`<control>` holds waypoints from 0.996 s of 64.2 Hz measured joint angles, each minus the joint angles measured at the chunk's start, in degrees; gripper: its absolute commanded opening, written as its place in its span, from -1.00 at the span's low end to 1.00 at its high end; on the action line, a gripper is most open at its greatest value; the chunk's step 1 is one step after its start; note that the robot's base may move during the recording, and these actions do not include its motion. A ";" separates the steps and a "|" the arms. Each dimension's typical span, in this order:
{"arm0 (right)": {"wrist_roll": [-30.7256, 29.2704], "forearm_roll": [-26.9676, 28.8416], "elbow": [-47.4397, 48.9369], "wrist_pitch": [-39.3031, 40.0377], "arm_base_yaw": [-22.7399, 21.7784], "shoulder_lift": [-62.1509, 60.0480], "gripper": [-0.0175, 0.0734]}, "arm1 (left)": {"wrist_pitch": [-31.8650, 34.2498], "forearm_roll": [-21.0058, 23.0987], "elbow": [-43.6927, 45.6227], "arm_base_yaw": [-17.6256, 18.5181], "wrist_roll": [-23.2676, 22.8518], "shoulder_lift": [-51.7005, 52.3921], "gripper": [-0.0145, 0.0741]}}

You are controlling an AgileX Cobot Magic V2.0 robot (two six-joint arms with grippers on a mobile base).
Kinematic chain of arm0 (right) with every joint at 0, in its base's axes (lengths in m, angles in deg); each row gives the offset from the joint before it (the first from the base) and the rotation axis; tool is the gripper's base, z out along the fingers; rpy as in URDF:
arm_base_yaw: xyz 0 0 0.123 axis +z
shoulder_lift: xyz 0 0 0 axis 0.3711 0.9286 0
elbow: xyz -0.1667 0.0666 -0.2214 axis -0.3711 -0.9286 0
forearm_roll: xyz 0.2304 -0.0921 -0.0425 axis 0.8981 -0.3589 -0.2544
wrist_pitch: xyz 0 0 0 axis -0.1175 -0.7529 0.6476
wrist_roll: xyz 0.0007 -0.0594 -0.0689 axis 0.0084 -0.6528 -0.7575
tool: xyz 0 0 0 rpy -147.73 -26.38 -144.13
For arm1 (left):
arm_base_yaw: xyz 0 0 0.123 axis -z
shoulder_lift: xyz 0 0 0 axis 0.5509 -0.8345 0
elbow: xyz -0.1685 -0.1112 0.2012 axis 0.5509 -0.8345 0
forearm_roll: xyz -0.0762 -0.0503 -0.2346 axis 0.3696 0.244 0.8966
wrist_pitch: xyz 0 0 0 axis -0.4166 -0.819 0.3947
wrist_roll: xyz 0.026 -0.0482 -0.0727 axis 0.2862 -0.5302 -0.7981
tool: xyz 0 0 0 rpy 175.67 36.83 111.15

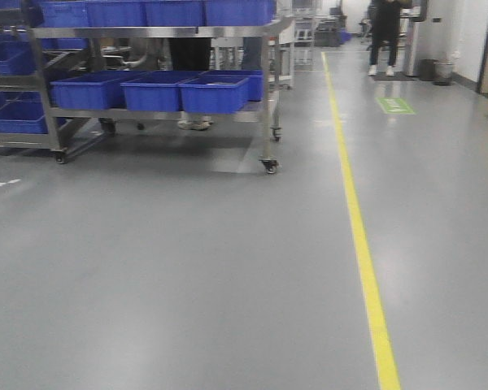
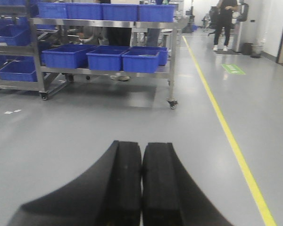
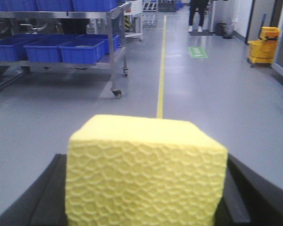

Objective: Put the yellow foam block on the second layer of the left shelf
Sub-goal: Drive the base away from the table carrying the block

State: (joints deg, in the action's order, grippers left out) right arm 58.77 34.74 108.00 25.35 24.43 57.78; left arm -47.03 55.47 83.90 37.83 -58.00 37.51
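Observation:
The yellow foam block point(image 3: 145, 169) fills the lower middle of the right wrist view, its near face dimpled. My right gripper point(image 3: 145, 197) is shut on it, one black finger at each side. In the left wrist view my left gripper point(image 2: 142, 181) is shut with nothing in it, its two black fingers point(image 2: 125, 183) pressed together over the grey floor. The metal shelf on wheels point(image 1: 154, 114) stands at the upper left of the front view, some way ahead. Blue bins point(image 1: 214, 93) sit on its lower layer and more blue bins point(image 1: 171, 11) on the layer above. Neither gripper shows in the front view.
A yellow floor line point(image 1: 359, 236) runs away to the right of the shelf. A person in black point(image 1: 384, 36) stands far back by a green floor mark point(image 1: 395, 105). A yellow mop bucket point(image 3: 261, 43) sits at the far right wall. Another rack with blue bins point(image 1: 8, 81) stands at the left edge.

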 measured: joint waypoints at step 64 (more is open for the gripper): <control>0.00 0.00 0.00 0.00 0.00 0.00 -0.01 | 0.00 0.00 0.00 0.00 0.00 0.00 -0.36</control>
State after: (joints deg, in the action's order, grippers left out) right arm 58.77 34.74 108.00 25.35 24.43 57.78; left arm -47.03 55.47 83.90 37.83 -58.00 37.51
